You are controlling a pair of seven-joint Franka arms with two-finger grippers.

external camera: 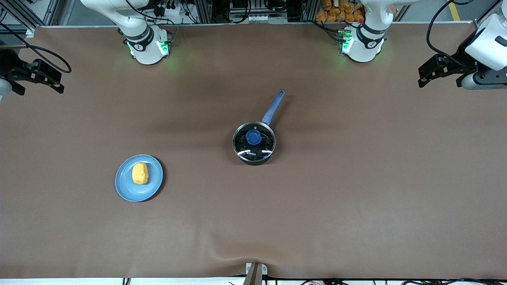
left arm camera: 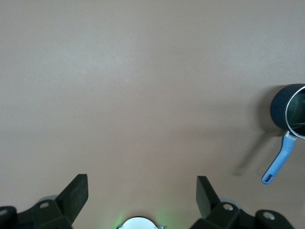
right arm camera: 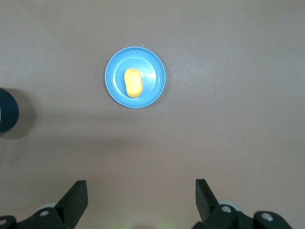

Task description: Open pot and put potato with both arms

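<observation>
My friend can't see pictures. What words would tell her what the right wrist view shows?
A small yellow-orange potato lies in the middle of a round light-blue plate on a plain brown table. The right gripper hangs above the table with its two black fingers spread open, holding nothing. The dark side of the pot peeks in at one edge.

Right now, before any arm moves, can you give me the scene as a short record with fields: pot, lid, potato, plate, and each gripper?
pot: near the table's middle, blue handle pointing toward the arms' bases
lid: on the pot, blue knob up
potato: lying on the plate, untouched
plate: light blue, toward the right arm's end, nearer the front camera than the pot
left gripper: open, holding nothing, waiting over bare table at its own end
right gripper: open, holding nothing, waiting at its own end
</observation>
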